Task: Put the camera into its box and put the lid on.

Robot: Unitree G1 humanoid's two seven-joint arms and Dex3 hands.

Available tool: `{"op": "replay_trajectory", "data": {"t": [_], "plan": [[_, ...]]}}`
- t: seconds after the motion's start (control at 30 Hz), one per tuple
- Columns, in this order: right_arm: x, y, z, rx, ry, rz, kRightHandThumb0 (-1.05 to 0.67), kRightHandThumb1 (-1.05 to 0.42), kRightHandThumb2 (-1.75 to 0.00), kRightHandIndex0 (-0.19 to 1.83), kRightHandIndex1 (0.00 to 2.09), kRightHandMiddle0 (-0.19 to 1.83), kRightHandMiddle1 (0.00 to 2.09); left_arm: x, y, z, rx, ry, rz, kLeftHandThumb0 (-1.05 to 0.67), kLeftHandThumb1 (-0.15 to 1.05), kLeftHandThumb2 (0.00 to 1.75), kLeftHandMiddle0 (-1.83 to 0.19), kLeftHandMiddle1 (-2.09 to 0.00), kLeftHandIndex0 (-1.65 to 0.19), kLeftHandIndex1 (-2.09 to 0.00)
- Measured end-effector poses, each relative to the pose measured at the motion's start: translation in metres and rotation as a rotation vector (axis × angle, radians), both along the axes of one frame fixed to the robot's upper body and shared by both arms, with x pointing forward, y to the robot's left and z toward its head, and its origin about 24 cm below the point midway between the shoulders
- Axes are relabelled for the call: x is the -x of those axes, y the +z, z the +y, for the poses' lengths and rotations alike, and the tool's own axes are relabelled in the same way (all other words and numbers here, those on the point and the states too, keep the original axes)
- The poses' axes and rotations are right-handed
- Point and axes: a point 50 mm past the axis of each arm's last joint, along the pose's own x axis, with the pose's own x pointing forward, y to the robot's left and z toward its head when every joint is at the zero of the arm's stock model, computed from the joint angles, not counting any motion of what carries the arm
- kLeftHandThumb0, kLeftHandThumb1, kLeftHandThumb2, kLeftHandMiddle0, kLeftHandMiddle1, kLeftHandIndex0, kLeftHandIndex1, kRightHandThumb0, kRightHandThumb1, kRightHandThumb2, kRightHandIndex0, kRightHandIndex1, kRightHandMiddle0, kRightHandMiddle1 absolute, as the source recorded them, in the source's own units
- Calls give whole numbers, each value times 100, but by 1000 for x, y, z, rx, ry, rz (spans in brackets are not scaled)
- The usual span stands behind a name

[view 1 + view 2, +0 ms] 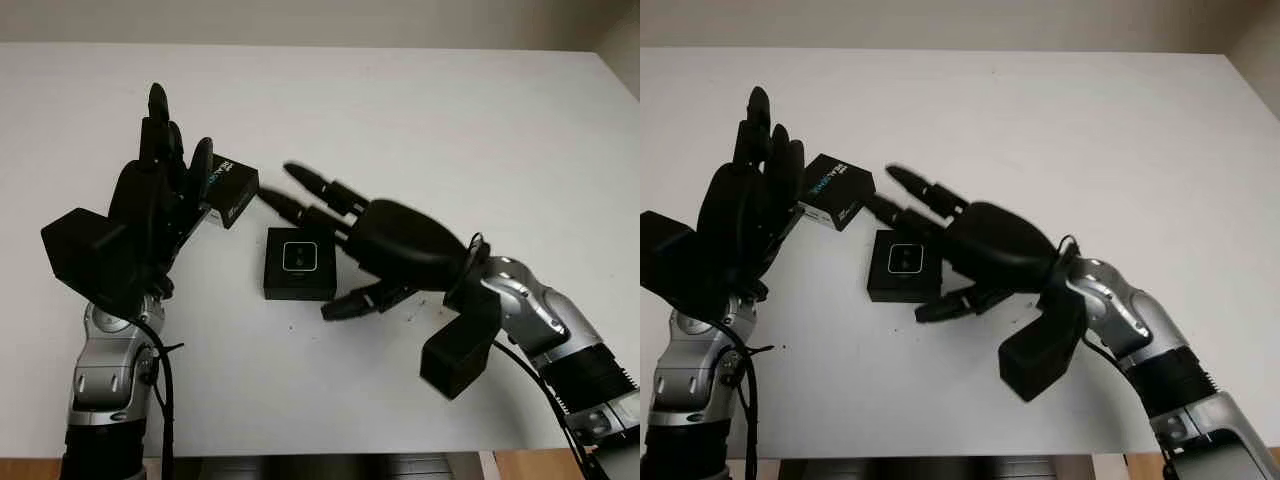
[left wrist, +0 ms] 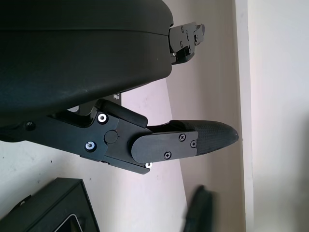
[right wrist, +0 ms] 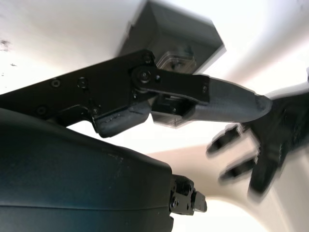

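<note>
right hand [image 1: 340, 240] open over box [image 1: 299, 263]

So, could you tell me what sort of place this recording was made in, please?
Probably a lab or test bench rather than a home: a plain white table against a bare wall, with just a black box holding a camera and its lid lying between the open left hand and open right hand.

Black open box [image 1: 299, 263] flat mid-table, camera [image 1: 299, 258] seated inside lens-up, black printed lid [image 1: 231, 189] tilted just beyond its far-left corner
</note>
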Motion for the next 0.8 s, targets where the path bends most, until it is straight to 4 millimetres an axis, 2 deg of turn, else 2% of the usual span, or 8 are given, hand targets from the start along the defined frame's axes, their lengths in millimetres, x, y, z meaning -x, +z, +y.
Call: {"op": "replay_trajectory", "data": {"t": [0.2, 0.37, 0.5, 0.6, 0.7, 0.8], "plan": [[-16, 9, -21, -281, -109, 212, -83, -105, -63, -11, 6, -12, 6, -4, 2, 11, -55, -14, 20, -66, 105, 52, 18, -3, 18, -2], [-25, 4, -28, -374, -155, 308, -81, -105, -65, -9, 7, -9, 7, -9, 6, 27, -96, -5, 33, -65, 105, 45, 17, -5, 16, -3], [-32, -1, -33, -460, -198, 433, -84, -105, -62, -11, 6, -10, 6, -13, 12, 44, -194, -18, 63, -62, 105, 42, 18, -5, 17, -3], [-35, -4, -38, -534, -204, 494, -80, -105, -63, -12, 5, -13, 5, -18, 21, 65, -362, 5, 112, -64, 105, 37, -7, -12, -4, -13], [-37, -6, -43, -588, -205, 529, -73, -105, -70, -15, 3, -16, 3, -25, 38, 81, -484, 39, 151, -61, 105, 17, -31, -11, -22, -17], [-38, -8, -42, -615, -187, 549, -70, -105, -73, -16, 3, -16, 3, -33, 48, 89, -540, 75, 168, -51, 100, 7, -45, -12, -29, -17]]}}
